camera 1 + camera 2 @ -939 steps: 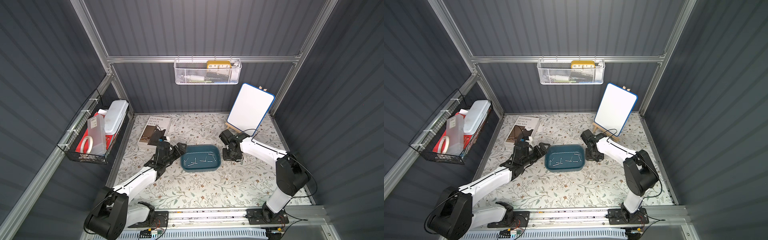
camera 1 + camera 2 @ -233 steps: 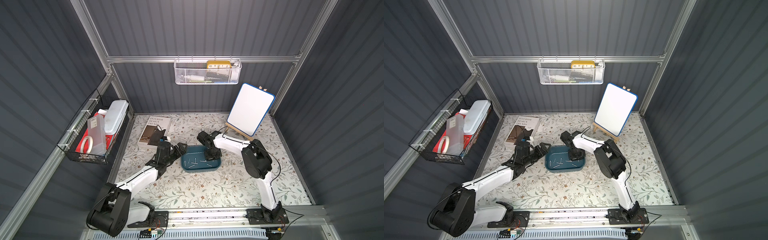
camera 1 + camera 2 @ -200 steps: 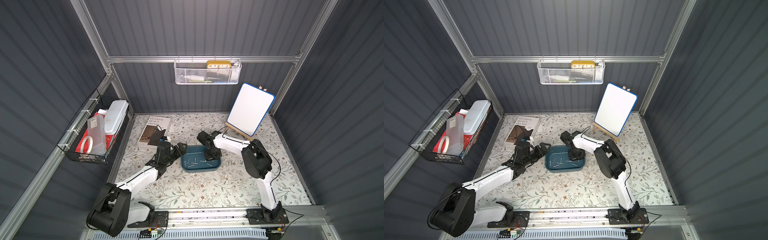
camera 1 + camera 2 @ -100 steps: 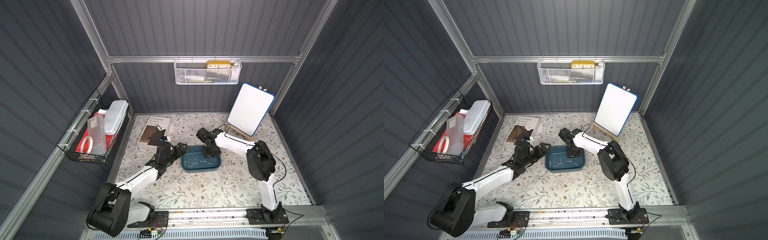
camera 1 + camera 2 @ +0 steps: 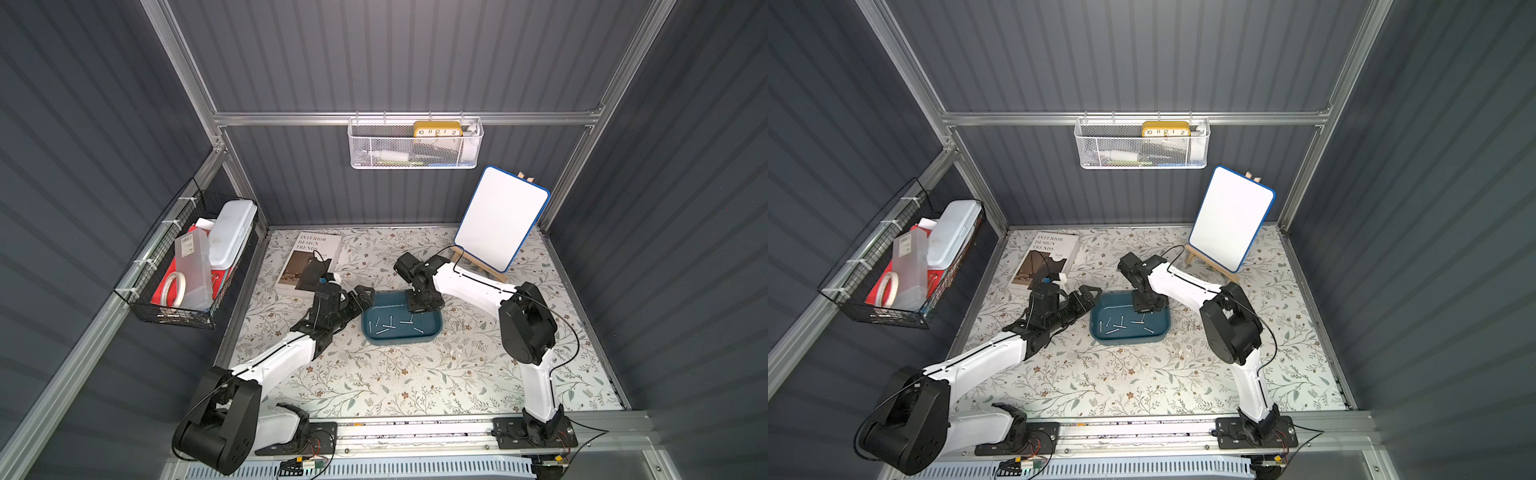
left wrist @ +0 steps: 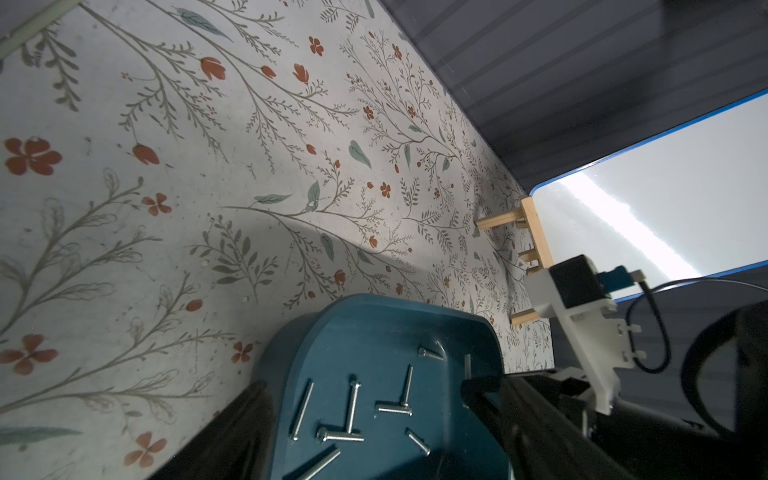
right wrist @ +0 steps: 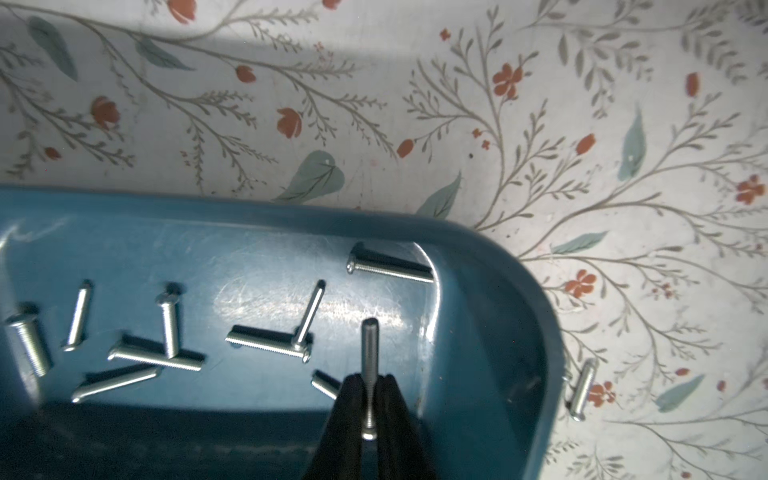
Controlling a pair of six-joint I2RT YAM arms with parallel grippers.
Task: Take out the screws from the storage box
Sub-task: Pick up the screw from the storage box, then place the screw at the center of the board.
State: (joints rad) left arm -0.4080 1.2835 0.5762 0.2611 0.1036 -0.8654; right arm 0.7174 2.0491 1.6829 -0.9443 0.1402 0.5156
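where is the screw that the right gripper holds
In the right wrist view the held screw is pinched in the right gripper, over the storage box floor near a rounded corner, with loose screws lying beside it.

Whiteboard [image 5: 500, 224], book [image 5: 309, 259], yellow clock [image 5: 437, 129], tape roll [image 5: 173, 289]

The book [image 5: 309, 259] lying on the table carries the cover title "INTERIOR DESIGN TRENDS" in dark capitals, readable in both top views [image 5: 1044, 259]. The yellow clock [image 5: 437, 129] standing in the white mesh basket [image 5: 415, 156] on the back wall shows the numerals 10, 11, 12, 1 and 2 above the basket's rim. The clear case [image 5: 193, 270] in the black wire basket [image 5: 174, 316] bears a barcode label [image 5: 188, 242], too small to read.
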